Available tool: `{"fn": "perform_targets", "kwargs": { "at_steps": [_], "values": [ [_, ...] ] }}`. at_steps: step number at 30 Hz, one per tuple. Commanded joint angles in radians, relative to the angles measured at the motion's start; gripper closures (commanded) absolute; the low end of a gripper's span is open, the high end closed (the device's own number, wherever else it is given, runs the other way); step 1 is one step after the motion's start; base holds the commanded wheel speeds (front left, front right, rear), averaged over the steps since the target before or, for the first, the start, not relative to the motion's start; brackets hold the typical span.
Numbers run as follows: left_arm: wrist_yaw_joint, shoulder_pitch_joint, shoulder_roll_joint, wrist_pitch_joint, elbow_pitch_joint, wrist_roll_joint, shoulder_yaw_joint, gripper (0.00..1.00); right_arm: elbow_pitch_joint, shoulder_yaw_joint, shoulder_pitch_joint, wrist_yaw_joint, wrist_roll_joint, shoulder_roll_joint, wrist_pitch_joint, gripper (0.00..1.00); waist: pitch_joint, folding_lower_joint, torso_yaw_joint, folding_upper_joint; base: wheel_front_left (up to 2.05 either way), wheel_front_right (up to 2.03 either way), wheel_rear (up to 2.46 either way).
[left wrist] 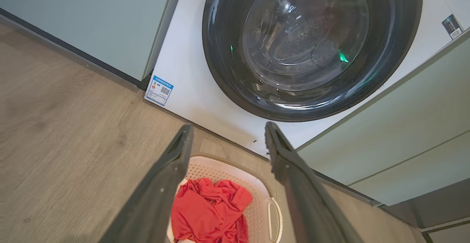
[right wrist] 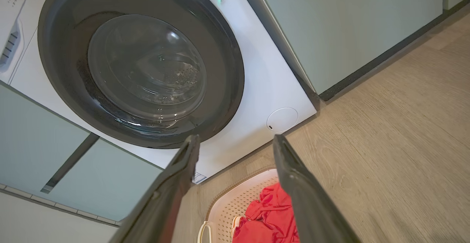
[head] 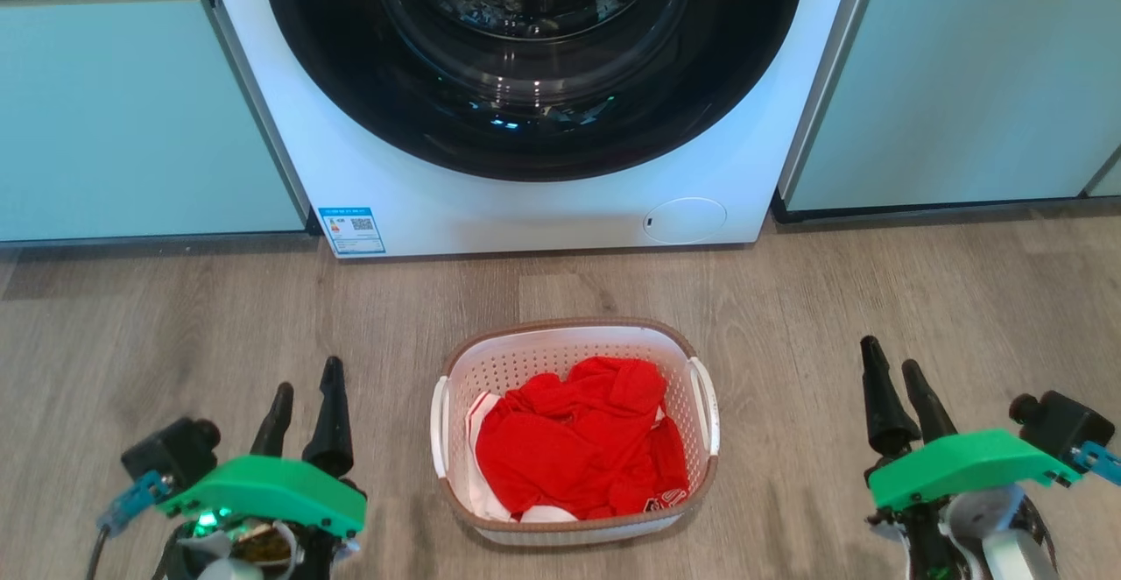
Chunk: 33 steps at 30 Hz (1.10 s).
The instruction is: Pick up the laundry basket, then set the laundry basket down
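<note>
Basket: the laundry basket (head: 560,352) stands upright on the wooden floor (head: 175,326), in front of the washing machine (head: 543,203), with a strip of bare floor between the two.
Contents: crumpled red clothing (head: 582,444) covers most of the bottom, with a little white cloth showing at its near edge (the perforated walls above it are bare).
Left gripper: the left gripper (head: 306,378) has its fingers spread with a clear gap. It holds nothing and touches nothing.
Right gripper: the right gripper (head: 890,354) is likewise parted and empty, hanging over bare floor.
Basket versus grippers: the basket sits between the two grippers, well apart from each, with one white side handle turned toward either one. In each wrist view, part of its rim and the red clothing appear low between the dark fingers.
</note>
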Motion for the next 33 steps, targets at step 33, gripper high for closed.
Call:
{"fn": "perform_targets", "kwargs": {
  "at_steps": [33],
  "values": [
    [0.062, 0.027, 0.036, -0.109, -0.048, 0.396, -0.049, 0.00, -0.068, 0.081, 0.009, 0.001, -0.414, -0.014, -0.107, 0.00, -0.014, 0.0000, -0.002, -0.0001, 0.00, 0.00, 0.00]
  ]
}}
